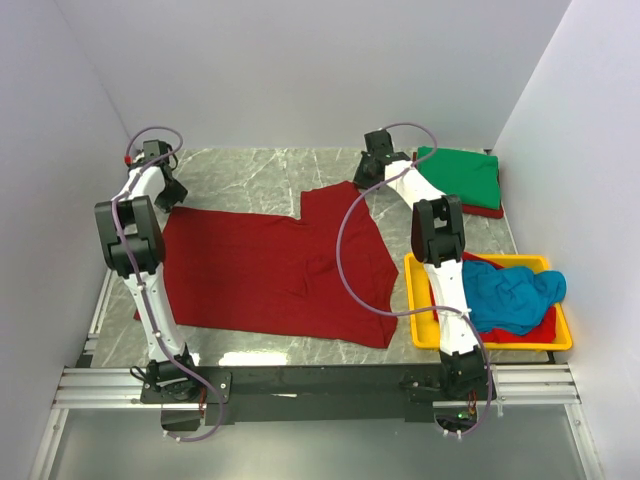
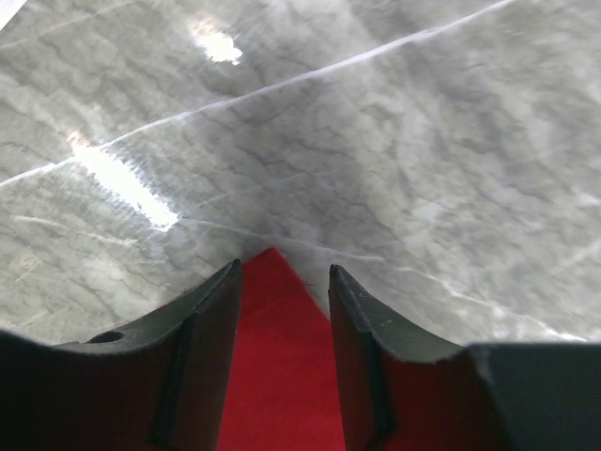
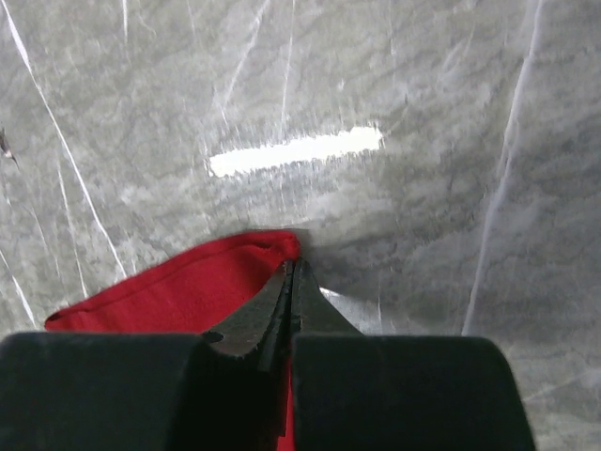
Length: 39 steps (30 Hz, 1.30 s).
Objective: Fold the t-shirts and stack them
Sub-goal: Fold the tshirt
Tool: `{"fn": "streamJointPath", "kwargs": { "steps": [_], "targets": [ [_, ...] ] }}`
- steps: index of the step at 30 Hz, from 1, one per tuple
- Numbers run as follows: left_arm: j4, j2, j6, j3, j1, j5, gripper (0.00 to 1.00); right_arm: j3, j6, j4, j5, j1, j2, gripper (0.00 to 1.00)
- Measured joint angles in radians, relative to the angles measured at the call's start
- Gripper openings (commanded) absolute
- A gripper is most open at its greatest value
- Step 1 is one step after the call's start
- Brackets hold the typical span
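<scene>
- Red shirt (image 1: 270, 270): lies spread flat on the table, between the two grippers and on the near side of both. Its two far corners are at the fingertips. Judged step: take both far corners and bring them toward the near hem for the first fold.
- Right gripper (image 3: 293, 266): fingers are pressed together on the shirt's far right corner, with cloth showing beside the tips. The bite looks shallow, so a slow lift is advised.
- Left gripper (image 2: 282, 271): fingers stand apart and the far left corner points up the gap between them. Nothing is clamped yet. It should close squarely on the corner before either arm rises, and then both should lift level so the fold line stays straight.
- Walls (image 1: 300, 60): plain white on three sides, standing close beyond and outside both grippers.
- Table (image 1: 260, 165): grey veined marble, glossy, with lamp glare just beyond each set of fingertips. Cloth should slide easily on it.
- Tray (image 1: 418, 300): yellow, near the right arm's base, holding a crumpled teal shirt (image 1: 510, 295).
- Green shirt (image 1: 462, 172): folded, just to the right of the right gripper. This is judged to be the stack.
</scene>
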Motion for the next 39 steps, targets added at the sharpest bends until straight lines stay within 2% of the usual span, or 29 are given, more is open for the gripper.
{"fn": "streamJointPath", "kwargs": {
  "steps": [10,19,22,28,39],
  "targets": [
    [-0.043,0.032,-0.016,0.03,0.0,-0.039,0.44,-0.047,-0.007,0.008,-0.011,0.0,-0.029,0.0],
    [-0.056,0.047,-0.019,0.051,-0.002,-0.041,0.31,-0.075,-0.022,0.018,-0.014,0.0,-0.043,0.0],
    [-0.06,0.057,-0.019,0.065,-0.007,-0.042,0.24,-0.079,-0.029,0.018,-0.016,0.0,-0.047,0.0],
    [-0.06,0.068,-0.019,0.08,-0.011,-0.041,0.0,-0.097,-0.033,0.019,-0.018,0.0,-0.059,0.0],
    [-0.063,0.079,-0.009,0.103,-0.016,-0.02,0.0,-0.071,-0.024,0.019,-0.029,-0.044,-0.092,0.0]
  ]
}}
